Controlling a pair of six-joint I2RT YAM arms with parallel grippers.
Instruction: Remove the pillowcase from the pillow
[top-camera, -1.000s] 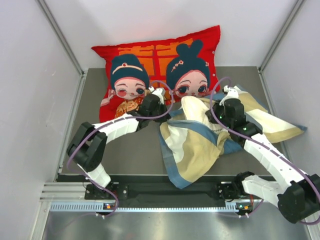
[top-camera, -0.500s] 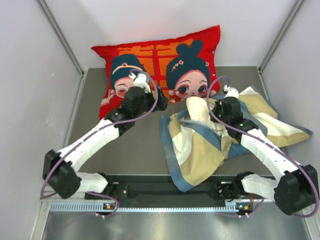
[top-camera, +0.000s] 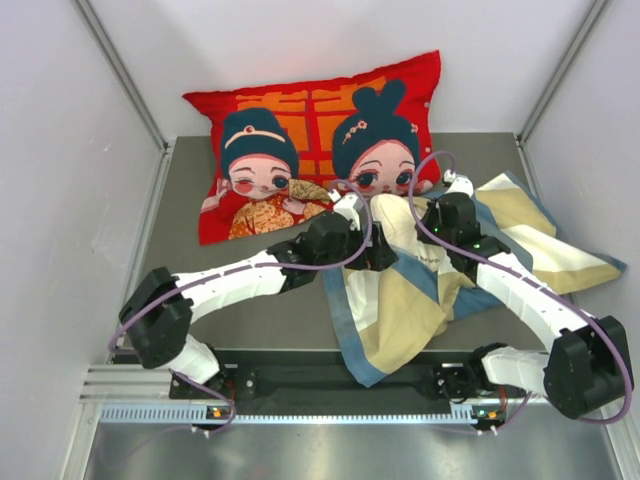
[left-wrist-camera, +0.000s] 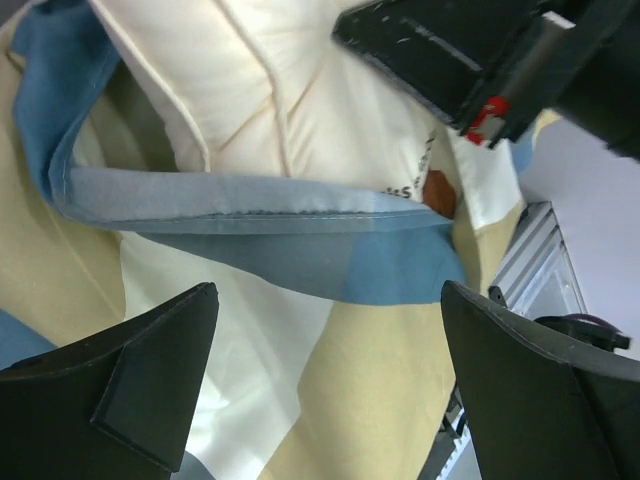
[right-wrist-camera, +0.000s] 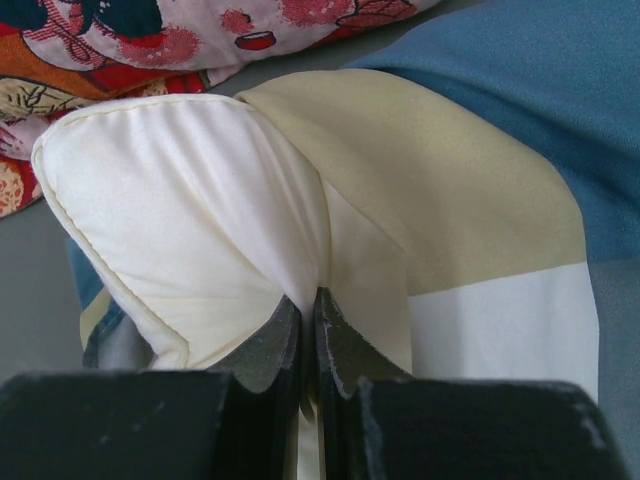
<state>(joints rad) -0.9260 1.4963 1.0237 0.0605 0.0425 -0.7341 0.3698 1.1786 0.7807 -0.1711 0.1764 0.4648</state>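
The pillowcase (top-camera: 400, 310), in blue, tan-yellow and cream blocks, lies crumpled right of centre. The cream-white pillow (top-camera: 392, 214) sticks out of its open end. My right gripper (top-camera: 424, 232) is shut on a pinch of the pillow's (right-wrist-camera: 190, 200) fabric, fingertips (right-wrist-camera: 308, 305) pressed together beside the tan pillowcase (right-wrist-camera: 450, 190). My left gripper (top-camera: 378, 256) hangs open just over the pillowcase's blue hem (left-wrist-camera: 250, 205), nothing between its fingers (left-wrist-camera: 150, 370). Past the hem I see the pillow (left-wrist-camera: 290, 90) and a bit of its brown print (left-wrist-camera: 438, 190).
A large red cushion (top-camera: 310, 110) with two cartoon figures leans at the back wall, close behind the pillow. White walls enclose the grey table (top-camera: 190, 220) on the left, right and back. The black right gripper body (left-wrist-camera: 480, 50) is close above my left fingers.
My left gripper has opened wide and swung from over the red cushion rightward and nearer, to the pillowcase's open end. The right gripper has kept its hold, nudged slightly.
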